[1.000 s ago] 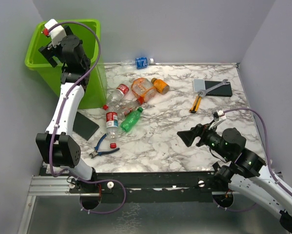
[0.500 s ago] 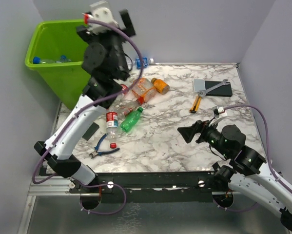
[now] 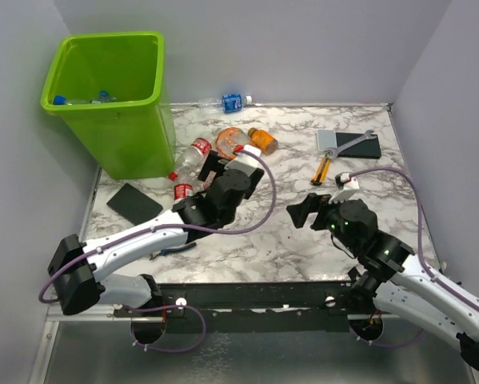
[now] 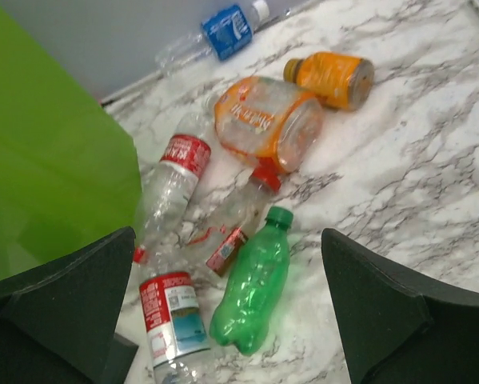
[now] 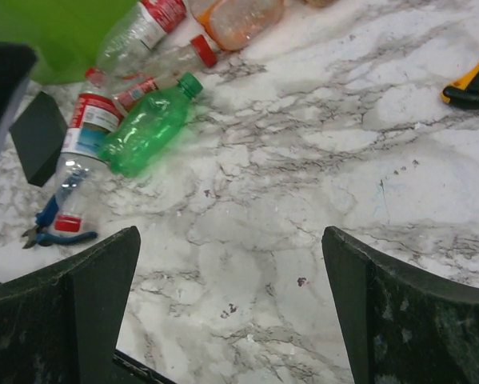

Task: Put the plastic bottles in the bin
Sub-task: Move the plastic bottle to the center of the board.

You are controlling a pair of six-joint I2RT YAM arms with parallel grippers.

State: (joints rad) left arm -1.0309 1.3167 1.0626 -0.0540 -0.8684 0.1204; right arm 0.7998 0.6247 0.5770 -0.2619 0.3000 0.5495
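Observation:
Several plastic bottles lie at the table's back left: a green one (image 4: 251, 292), a red-labelled clear one (image 4: 169, 314), another red-labelled one (image 3: 193, 152), a crushed clear one with a red cap (image 4: 227, 228), a wide orange-labelled one (image 3: 231, 138), a small orange one (image 3: 263, 140) and a blue-labelled one (image 3: 233, 102) by the back wall. The lime-green bin (image 3: 143, 128) stands at the back left with bottles inside. My left gripper (image 3: 211, 170) is open and empty, above the green bottle and the cluster (image 4: 227, 240). My right gripper (image 3: 305, 212) is open and empty over bare marble (image 5: 231, 232).
Blue-handled pliers (image 5: 51, 232) lie near the front left. A black pad (image 3: 133, 203) lies beside the bin. A wrench and a grey and black pad (image 3: 351, 142) lie at the back right, with a yellow-handled tool (image 3: 321, 170) in front of them.
My left arm has swung from above the bin down and right to the bottle cluster, gripper empty. My right gripper has crept slightly left.

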